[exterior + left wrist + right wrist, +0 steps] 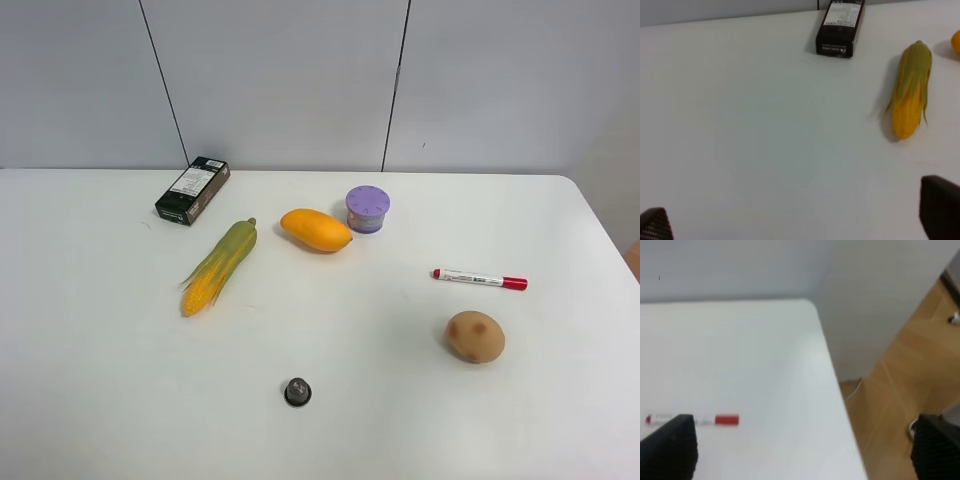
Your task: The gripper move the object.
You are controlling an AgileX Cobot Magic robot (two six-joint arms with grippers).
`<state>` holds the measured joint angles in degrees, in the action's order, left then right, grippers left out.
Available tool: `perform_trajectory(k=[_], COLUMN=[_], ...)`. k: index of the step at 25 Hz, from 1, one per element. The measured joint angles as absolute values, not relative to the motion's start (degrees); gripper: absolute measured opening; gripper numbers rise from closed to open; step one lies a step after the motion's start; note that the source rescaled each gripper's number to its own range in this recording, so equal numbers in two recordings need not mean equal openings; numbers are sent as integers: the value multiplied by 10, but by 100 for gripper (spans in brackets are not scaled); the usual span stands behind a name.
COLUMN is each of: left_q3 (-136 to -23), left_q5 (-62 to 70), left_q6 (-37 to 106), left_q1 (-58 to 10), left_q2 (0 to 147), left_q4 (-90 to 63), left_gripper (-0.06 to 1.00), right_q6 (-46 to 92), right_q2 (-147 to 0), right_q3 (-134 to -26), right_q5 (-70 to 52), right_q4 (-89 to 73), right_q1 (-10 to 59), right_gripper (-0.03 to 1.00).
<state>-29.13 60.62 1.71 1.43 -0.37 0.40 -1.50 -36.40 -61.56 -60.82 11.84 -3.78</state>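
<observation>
The orange-yellow mango (316, 229) lies on the white table (100, 380) at centre back, between the corn cob and a purple cup. Only its edge shows in the left wrist view (956, 42). Neither arm shows in the exterior high view. My left gripper (797, 222) is open and empty, its black fingertips (940, 212) wide apart over bare table, short of the corn and left of the mango. My right gripper (802, 450) is open and empty, its fingertips (670, 447) wide apart at the table's right edge, far from the mango.
A corn cob (218, 267) and a black box (193, 189) lie left of the mango, a purple cup (367, 208) to its right. A red-capped marker (480, 279), a potato (475, 336) and a small dark round piece (297, 391) also lie on the table. Wooden floor (900, 380) lies beyond the right edge.
</observation>
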Motion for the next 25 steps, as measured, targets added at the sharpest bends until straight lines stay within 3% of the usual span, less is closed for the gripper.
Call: perform_trajectory(k=[5, 13, 23, 25], left_q3=[-291, -291, -291, -291], left_q5=[606, 606, 606, 606], left_q6=[17, 17, 17, 17], left_q1=[14, 14, 14, 14], left_q2=[-4, -4, -4, -4], left_q4=[4, 4, 4, 4], left_gripper=[100, 100, 100, 100], right_q6=[-24, -26, -21, -21], right_q2=[-196, -46, -32, -32], right_q3=[-462, -336, -305, -305], right_q5=[-617, -662, -665, -665], right_q4=[70, 27, 13, 13], right_q1=[-52, -53, -53, -53], right_gripper=[56, 54, 55, 65])
